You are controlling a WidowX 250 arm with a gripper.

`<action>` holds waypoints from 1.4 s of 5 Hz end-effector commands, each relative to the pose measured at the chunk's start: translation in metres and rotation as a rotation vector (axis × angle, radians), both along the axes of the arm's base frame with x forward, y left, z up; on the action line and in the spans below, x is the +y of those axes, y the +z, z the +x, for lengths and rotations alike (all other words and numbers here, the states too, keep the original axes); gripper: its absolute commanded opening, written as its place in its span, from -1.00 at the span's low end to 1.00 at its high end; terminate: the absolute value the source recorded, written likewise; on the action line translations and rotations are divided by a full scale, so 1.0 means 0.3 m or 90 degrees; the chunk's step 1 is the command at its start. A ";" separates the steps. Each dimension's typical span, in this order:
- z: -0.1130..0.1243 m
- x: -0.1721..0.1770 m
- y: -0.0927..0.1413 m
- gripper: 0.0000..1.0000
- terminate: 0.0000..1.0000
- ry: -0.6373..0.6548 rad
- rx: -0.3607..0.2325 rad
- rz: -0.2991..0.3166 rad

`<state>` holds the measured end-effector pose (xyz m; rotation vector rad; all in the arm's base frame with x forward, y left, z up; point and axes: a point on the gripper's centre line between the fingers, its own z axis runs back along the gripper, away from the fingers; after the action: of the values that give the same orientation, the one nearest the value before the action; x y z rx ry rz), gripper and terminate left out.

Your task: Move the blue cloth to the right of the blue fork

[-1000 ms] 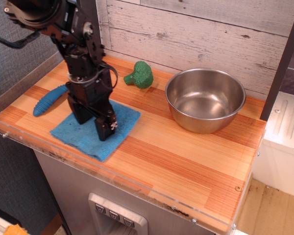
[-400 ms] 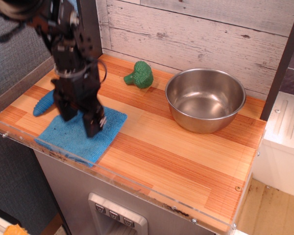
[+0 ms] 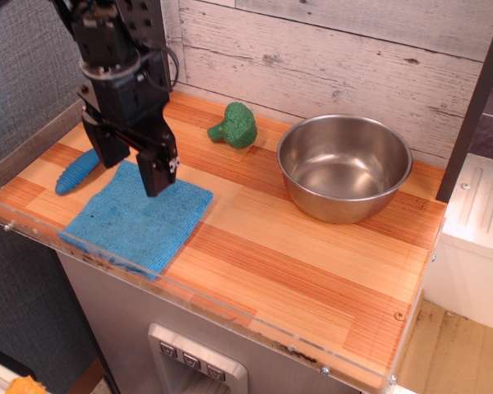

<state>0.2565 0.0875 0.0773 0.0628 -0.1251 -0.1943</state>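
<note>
Table, front edge: clear lip runs along it, left to right.

Cloth lies flat at the front-left corner. Roughly square, set square to the table: one side along the front lip, the opposite toward the back. Its front side lies just inside the lip. No folds seen, small dark specks on the nap.

Fork just left of the cloth, near its upper-left edge. Only the ribbed blue handle shows; long axis runs from front-left to back-right, rounded butt toward the front-left. Tine end is hidden behind the end effector. Whether handle and cloth touch, cannot tell.

End effector hangs over the cloth, fingers pointing down, spread apart and empty. The near finger shows in front of the cloth's upper edge; its tip is clear of the cloth.

Open room: wide bare wood to the right of the cloth, across the middle and the whole front-right.

Farther back: green broccoli near the wall, well apart from the cloth. Steel bowl at back right, upright, empty.
</note>
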 end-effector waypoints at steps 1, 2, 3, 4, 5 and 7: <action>-0.017 -0.028 0.078 1.00 -1.00 0.030 -0.002 0.001; -0.034 -0.052 0.077 1.00 -1.00 0.054 -0.004 0.000; -0.046 -0.084 0.086 1.00 -1.00 0.065 -0.013 0.008; -0.058 -0.110 0.082 1.00 -1.00 0.090 -0.007 0.005; -0.064 -0.129 0.068 1.00 -1.00 0.098 0.006 -0.006; -0.064 -0.129 0.068 1.00 -1.00 0.098 0.006 -0.006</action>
<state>0.2351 0.0492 0.0912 0.0561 -0.0831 -0.0340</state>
